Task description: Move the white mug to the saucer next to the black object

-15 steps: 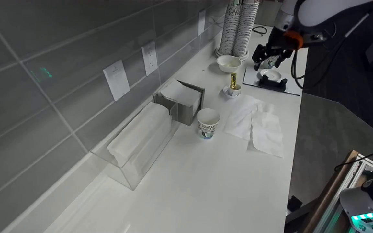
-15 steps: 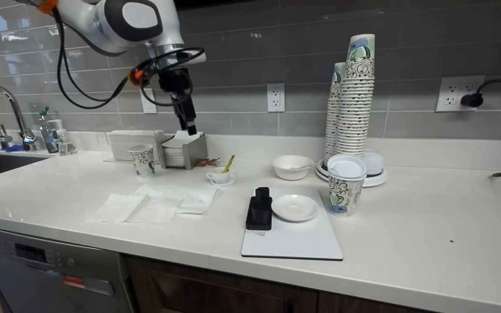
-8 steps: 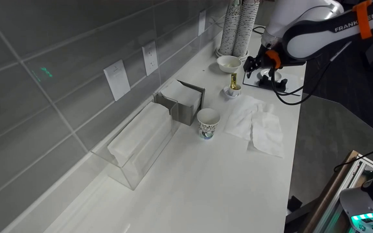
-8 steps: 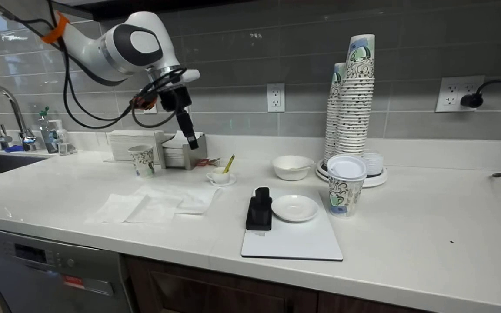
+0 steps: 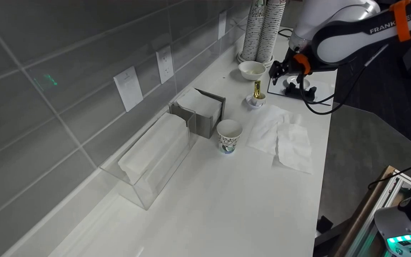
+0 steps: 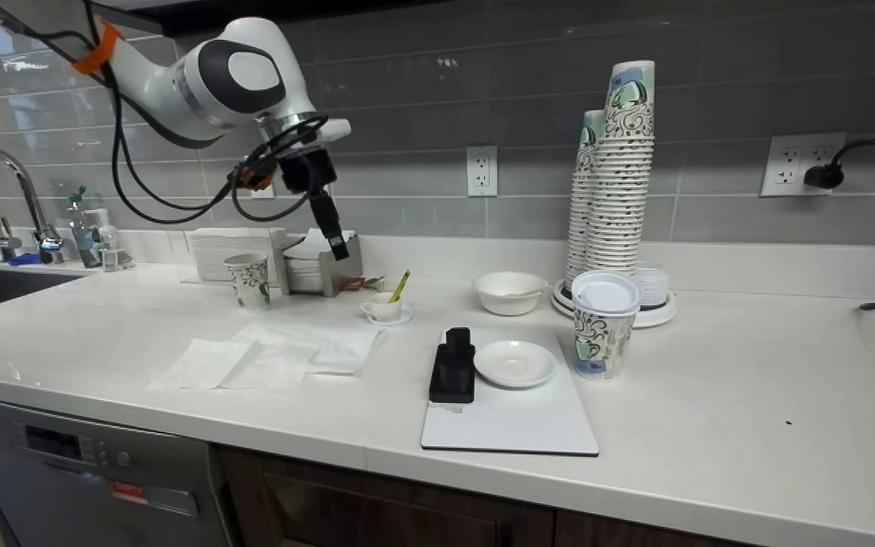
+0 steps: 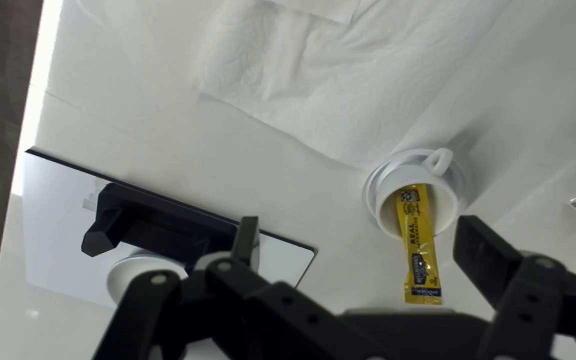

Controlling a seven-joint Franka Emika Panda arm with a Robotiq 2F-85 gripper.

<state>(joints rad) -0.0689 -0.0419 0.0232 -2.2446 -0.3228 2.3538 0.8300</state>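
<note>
Our gripper (image 7: 363, 245) hangs jaws apart, empty, presumably so we can straddle the white mug (image 7: 440, 206), upright on a small dish (image 7: 401, 156), while beyond, the black object (image 6: 454, 374) seems to mark the saucer (image 6: 516, 364) just beside it as our goal

The arm (image 6: 206, 99) extended from the upper left in an exterior view and was bent downward at the wrist (image 6: 285, 108), the gripper (image 6: 338, 247) slanting down to the right, aloft. In the wrist view its jaws stood wide apart.
</note>
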